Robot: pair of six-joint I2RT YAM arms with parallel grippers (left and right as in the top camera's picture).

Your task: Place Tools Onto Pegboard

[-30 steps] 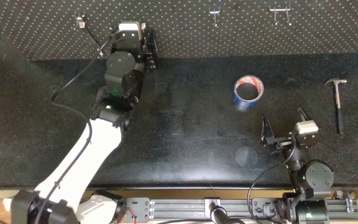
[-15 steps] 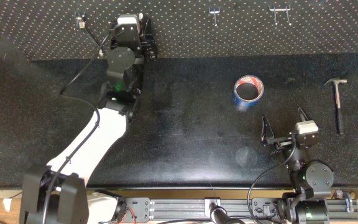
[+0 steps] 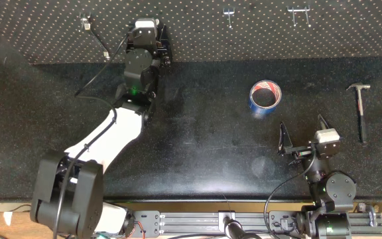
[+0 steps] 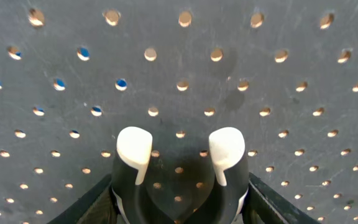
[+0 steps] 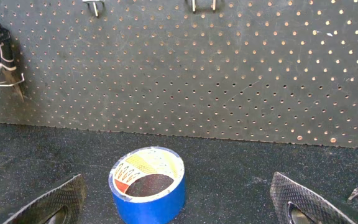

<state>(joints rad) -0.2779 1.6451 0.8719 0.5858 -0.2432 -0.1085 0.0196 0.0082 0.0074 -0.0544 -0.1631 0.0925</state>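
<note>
Close against the pegboard (image 3: 197, 36), the left gripper (image 4: 181, 155) is sitting farther right than a second ago, jaws closed on a pair of pliers. The right gripper (image 3: 303, 134) is waiting well apart from the pegboard, jaws spread. Tape (image 3: 265, 97) and hammer (image 3: 360, 109) are lying near the pegboard's foot, so both are likely awaiting hanging.

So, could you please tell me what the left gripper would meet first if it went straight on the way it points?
The pegboard: the left gripper faces its holed panel squarely, with nothing but the held pliers between, and it looks close.
</note>
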